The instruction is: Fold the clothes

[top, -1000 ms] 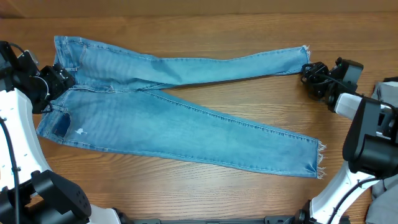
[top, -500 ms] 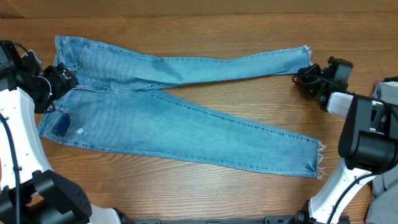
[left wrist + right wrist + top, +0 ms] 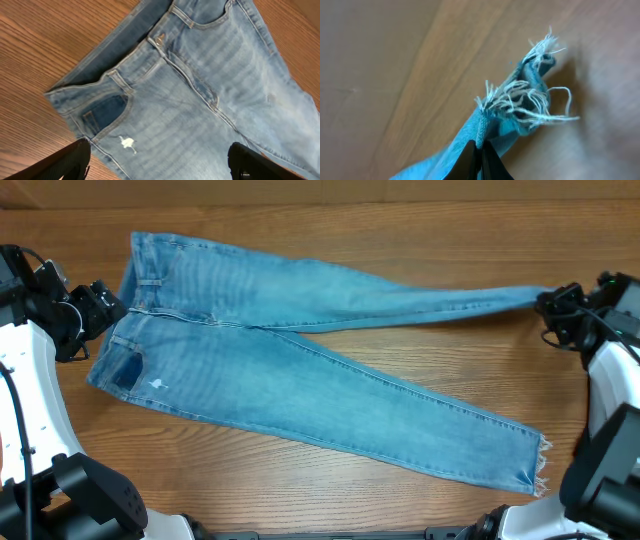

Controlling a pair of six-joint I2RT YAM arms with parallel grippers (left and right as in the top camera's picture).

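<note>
The light blue jeans (image 3: 300, 370) lie across the wooden table, waistband at the left, both legs running right. My right gripper (image 3: 548, 304) is shut on the frayed hem (image 3: 520, 107) of the far leg, pinching the denim between its black fingertips (image 3: 470, 160). That leg is stretched out toward the right edge. My left gripper (image 3: 108, 302) hovers open at the waistband (image 3: 125, 55), its wide-set fingers (image 3: 67, 160) straddling the hip area above a small white rip (image 3: 127, 144). The near leg ends in a frayed hem (image 3: 540, 470) at the lower right.
The brown wooden table (image 3: 330, 220) runs beyond the jeans on all sides. The white arm bodies stand at the left edge (image 3: 25, 410) and the right edge (image 3: 610, 410).
The right gripper closed on the far leg's hem and pulled it right, dragging the whole pair of jeans rightward. The left gripper stayed in place, open.
</note>
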